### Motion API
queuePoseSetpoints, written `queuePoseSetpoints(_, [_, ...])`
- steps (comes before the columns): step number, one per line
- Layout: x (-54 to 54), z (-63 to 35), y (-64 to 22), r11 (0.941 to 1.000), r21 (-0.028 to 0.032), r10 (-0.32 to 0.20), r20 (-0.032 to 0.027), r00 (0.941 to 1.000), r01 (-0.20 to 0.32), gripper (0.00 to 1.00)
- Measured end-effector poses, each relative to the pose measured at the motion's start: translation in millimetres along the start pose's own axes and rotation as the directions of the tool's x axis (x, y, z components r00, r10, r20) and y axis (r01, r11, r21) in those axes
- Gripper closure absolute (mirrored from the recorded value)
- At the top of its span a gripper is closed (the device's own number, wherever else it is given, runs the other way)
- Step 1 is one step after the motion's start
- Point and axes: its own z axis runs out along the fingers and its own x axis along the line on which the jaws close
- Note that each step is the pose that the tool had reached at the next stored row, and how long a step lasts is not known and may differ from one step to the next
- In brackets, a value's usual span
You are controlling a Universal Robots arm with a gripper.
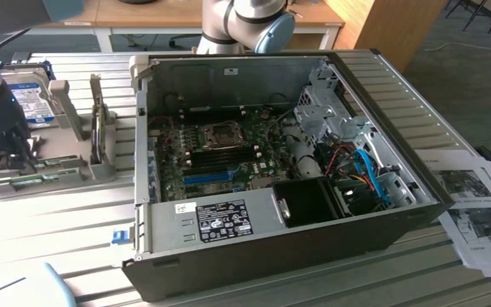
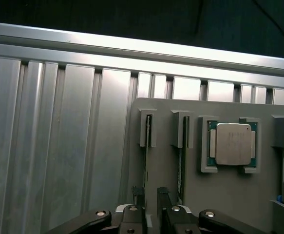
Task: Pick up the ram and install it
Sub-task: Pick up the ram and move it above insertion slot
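**Fingers straddling the ram in its holder; no grip made**

The gripper (image 2: 150, 199) stands low over a grey holder (image 2: 171, 195) at the exterior view's left, on the slatted metal surface (image 2: 59, 146). Its fingers (image 2: 138, 209) are spread wide, one on each side of the ram (image 2: 146, 156). The gap is much wider than the thin board, and no squeeze shows.

The ram stands on its long edge in a narrow slot of the holder. The upright posture appears intended to present both flat faces to the fingers. A second stick (image 2: 182, 161) stands parallel in the neighbouring slot, just beside the first. A processor chip (image 2: 233, 144) lies flat in its own recess further along.

The computer case (image 1: 271, 256) lies on its side with the panel off and the board facing up, so it can be reached from above. It is close beside the holder.

Writing: the hard drive (image 1: 28, 102) carries a blue-white label, and a black-and-white label (image 1: 220, 220) sits inside the case. Printed sheets (image 1: 475, 211) lie at the exterior view's right. None of it is legible.
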Motion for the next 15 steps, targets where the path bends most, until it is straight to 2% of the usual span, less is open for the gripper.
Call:
queuePoseSetpoints(8, [1.1,0.3,0.1,1.0000,0.0001,0.000,0.0001,1.0000,0.000,0.76])
queuePoseSetpoints(15, [1.6,5.4,-0.1,1.0000,0.0000,0.000,0.0000,1.0000,0.000,0.76])
